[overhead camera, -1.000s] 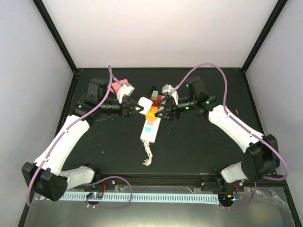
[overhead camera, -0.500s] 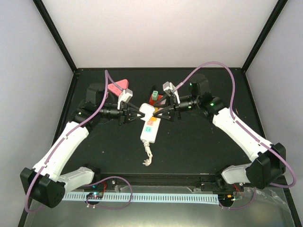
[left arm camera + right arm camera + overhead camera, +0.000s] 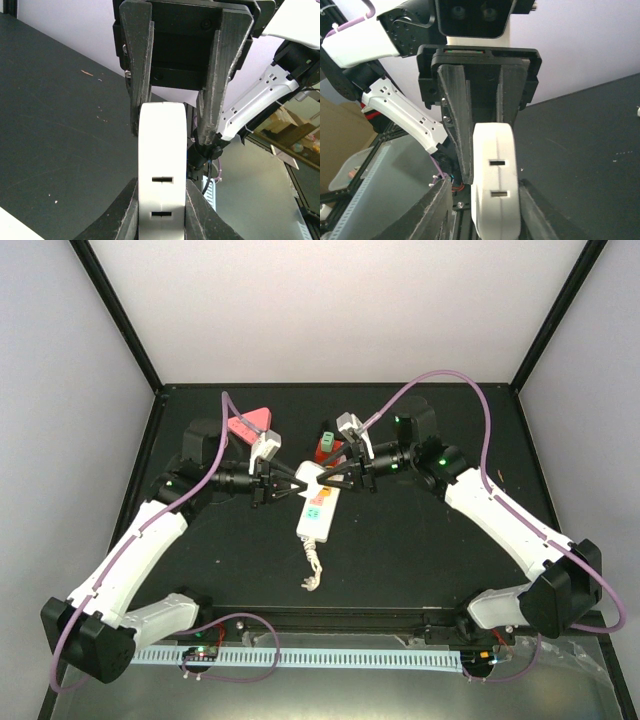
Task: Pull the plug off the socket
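At mid-tabletop (image 3: 430, 540) the socket (image 3: 316, 518) lies flat, the plug (image 3: 308, 472) held up above it. Your left pincer (image 3: 293, 484) pinches the plug; the right pincer (image 3: 330, 479) sits half spread around it (one side gapped). Close squarely.

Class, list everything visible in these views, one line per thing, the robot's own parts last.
long white plastic power strip with pastel outlet faces: 1, white, table centre
bundled cord: 1, white, strip's near end
white rounded plastic block with two slots: 1, white, held above strip's far end
small green block: 1, green, behind the strip
small red block: 1, red, next to the green block
pink triangular piece: 1, pink, far left
table: 1, black
left fingers: 2, black, shut on the block
right fingers: 2, black, around the block, gap on one side
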